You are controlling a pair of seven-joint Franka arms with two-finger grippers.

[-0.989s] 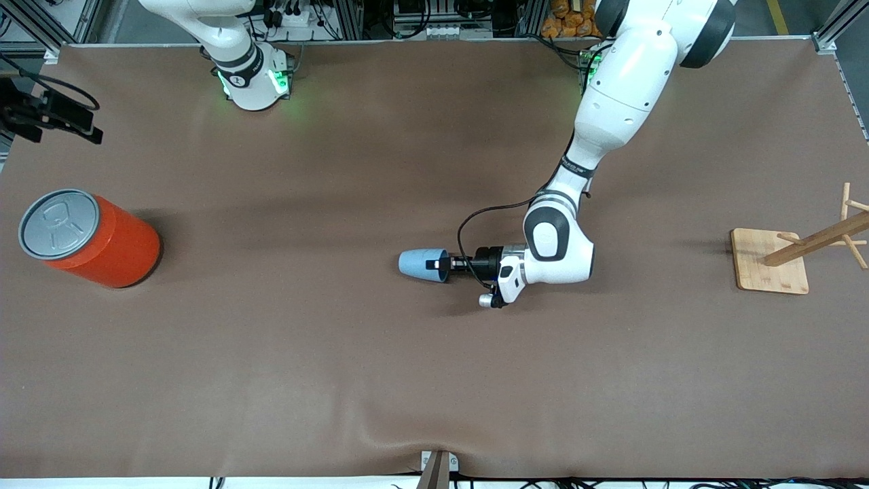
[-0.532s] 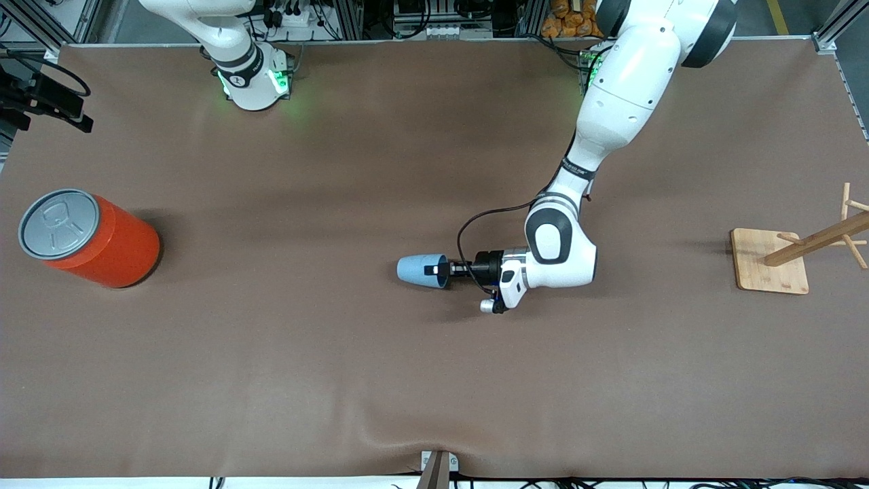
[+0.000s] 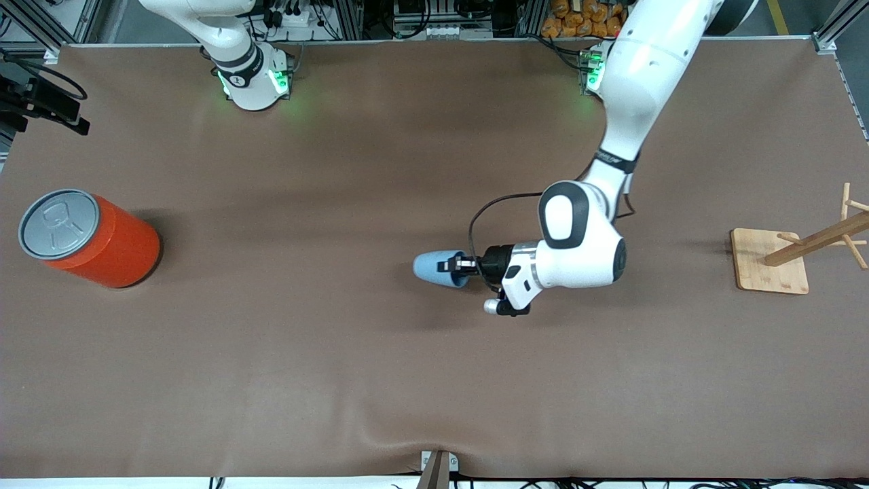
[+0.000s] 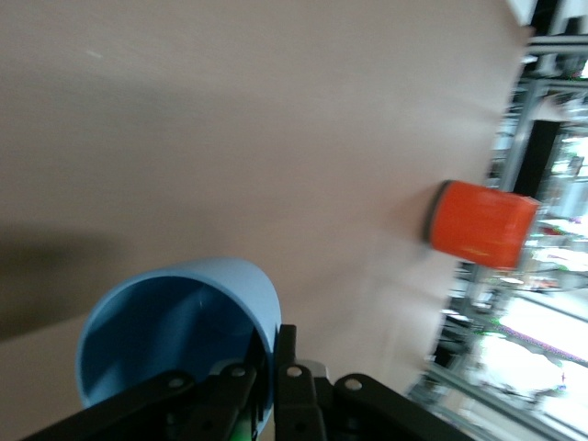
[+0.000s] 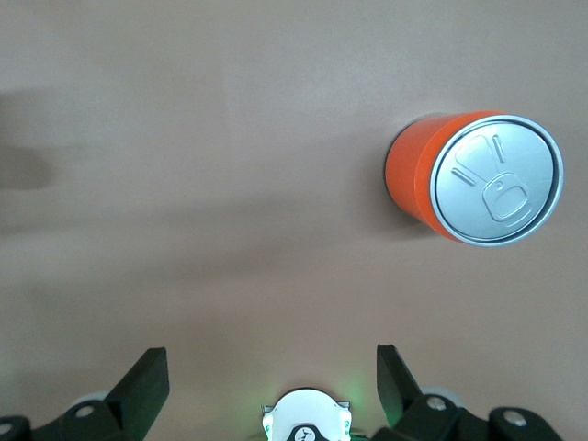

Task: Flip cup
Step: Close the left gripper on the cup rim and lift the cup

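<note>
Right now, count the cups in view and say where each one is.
1. The cup is on its side, mouth toward the left arm's end, in the left gripper, shut on its rim over mid-table. The orange can could hide nothing seen here.

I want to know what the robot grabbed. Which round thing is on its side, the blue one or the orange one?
The little blue cup. The left gripper pinches its rim, holding it sideways. The big orange can stands upright on the table, untouched.

White rounded arms (image 3: 638, 61) with dark joint bands, green lights at the bases (image 3: 252, 87), black grippers (image 3: 460, 264), a looping black cable (image 3: 489, 210)
</note>
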